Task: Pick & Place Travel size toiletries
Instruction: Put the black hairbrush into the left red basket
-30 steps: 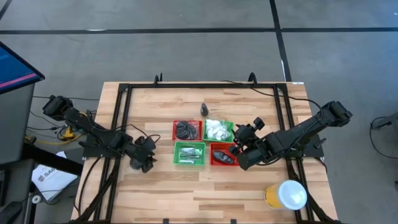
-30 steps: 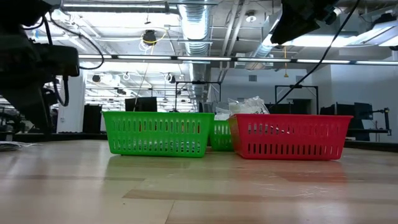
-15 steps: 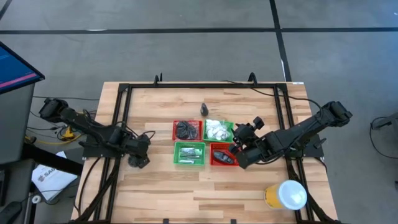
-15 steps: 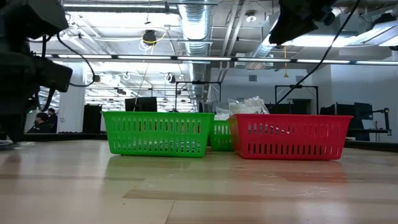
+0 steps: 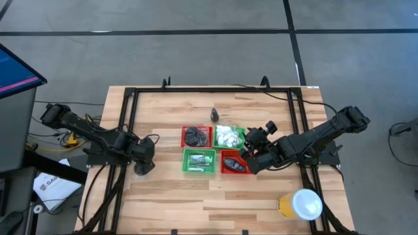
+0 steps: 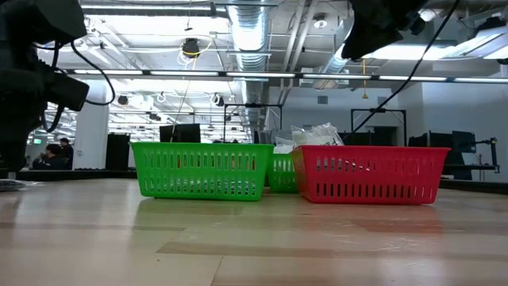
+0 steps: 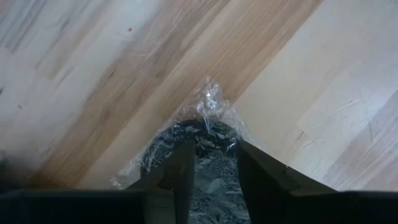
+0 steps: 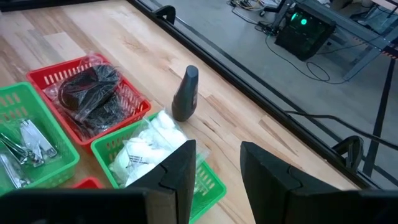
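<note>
Since a second ago my left gripper (image 5: 145, 164) has slid low over the bare wood well off the green basket's left side, fingers (image 7: 184, 168) narrowed and straddling a clear crinkly packet (image 7: 200, 134) of dark coiled stuff, though I cannot tell if they grip yet. It lies straight ahead between my tips, bunched with no clear long axis. My right gripper (image 5: 251, 160) hovers by the red basket (image 5: 230, 163), jaws part-open and empty.

One camera is looking straight down over the whole table (image 5: 196, 196). Another is sitting at tabletop level, facing the baskets (image 6: 202, 169) and the room behind. Each wrist camera is peering past its fingers: left tight on the wood, right sharing those baskets.
</note>
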You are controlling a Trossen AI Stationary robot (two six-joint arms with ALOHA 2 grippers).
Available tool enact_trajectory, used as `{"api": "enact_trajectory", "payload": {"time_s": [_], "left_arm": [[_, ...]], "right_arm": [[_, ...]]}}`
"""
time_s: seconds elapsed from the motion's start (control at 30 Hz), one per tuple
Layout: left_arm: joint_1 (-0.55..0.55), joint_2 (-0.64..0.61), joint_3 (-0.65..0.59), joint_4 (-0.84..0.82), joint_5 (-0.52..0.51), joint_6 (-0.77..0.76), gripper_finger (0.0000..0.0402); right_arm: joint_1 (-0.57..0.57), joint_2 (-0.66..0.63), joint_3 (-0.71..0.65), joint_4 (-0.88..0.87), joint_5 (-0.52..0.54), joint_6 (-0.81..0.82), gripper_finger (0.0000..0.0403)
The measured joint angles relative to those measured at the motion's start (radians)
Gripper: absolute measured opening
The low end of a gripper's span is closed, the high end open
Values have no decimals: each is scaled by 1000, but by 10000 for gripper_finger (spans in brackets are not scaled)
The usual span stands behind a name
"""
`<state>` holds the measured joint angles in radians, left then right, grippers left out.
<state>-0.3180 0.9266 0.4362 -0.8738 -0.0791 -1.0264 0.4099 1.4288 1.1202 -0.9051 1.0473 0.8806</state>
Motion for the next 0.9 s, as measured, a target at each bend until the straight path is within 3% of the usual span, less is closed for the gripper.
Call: {"api": "enact_trajectory", "payload": {"time_s": [0.27, 0.7, 0.8, 0.9], "left_arm": [[0, 33, 0, 1, -26, 58, 130], [-1, 170, -50, 130, -63, 59, 233], [-1, 199, -48, 129, -63, 58, 229], [-1, 211, -48, 121, -63, 58, 188]], "right_arm": [[0, 0, 0, 2, 0, 0, 116], [1, 0, 0, 2, -3, 2, 116], [1, 0, 0, 2, -3, 2, 116], [1, 0, 0, 2, -4, 2, 116]]}}
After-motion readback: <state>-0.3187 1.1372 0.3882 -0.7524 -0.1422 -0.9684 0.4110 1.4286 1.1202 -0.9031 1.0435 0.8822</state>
